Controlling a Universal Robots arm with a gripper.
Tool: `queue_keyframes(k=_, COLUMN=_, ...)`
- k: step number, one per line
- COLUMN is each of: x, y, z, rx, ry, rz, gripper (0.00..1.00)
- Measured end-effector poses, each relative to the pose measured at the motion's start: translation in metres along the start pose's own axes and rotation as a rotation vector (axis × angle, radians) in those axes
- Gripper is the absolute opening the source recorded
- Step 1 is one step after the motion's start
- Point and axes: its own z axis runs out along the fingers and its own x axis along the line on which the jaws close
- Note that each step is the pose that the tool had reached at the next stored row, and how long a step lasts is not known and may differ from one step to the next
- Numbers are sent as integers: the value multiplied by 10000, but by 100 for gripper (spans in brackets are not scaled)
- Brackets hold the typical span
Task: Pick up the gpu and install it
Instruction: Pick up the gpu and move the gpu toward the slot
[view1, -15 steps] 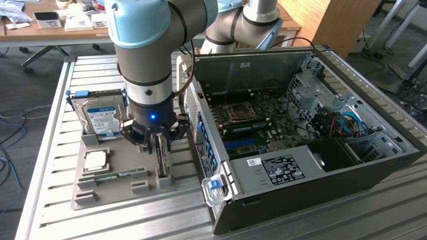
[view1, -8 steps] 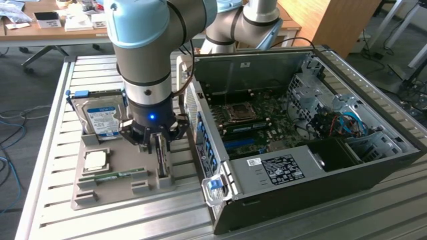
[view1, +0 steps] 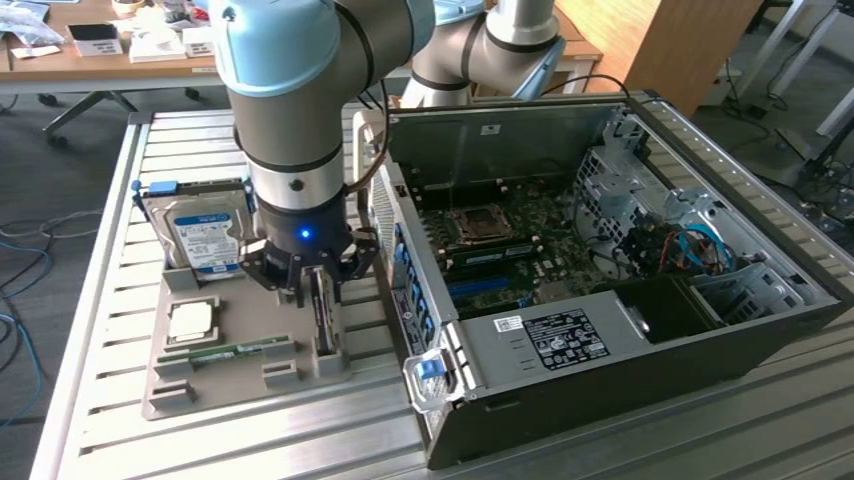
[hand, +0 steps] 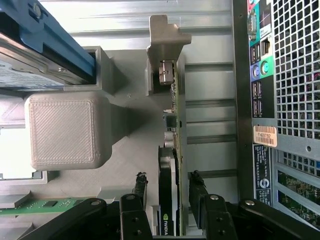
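Both fingers of the hand spread wide, astride the upright gpu.

Gpu: thin dark card, black cooler face, green board edge. Stands on edge, upright. Sits between gripper fingers, gap on both sides, untouched; rest runs on past fingertips.

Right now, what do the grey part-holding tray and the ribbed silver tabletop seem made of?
The grey part-holding tray looks like matte 3D-printed plastic: fine layer lines cover its block. The ribbed silver tabletop is probably aluminium profile: pale metallic sheen, long straight grooves.
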Motion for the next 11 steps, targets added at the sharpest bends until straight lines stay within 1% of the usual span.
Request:
queue_keyframes(k=9, x=-1, y=0, z=0, rx=0, ry=0, rz=0, gripper=47)
queue_keyframes(k=11, x=-1, y=0, z=0, rx=0, ry=0, rz=0, gripper=46)
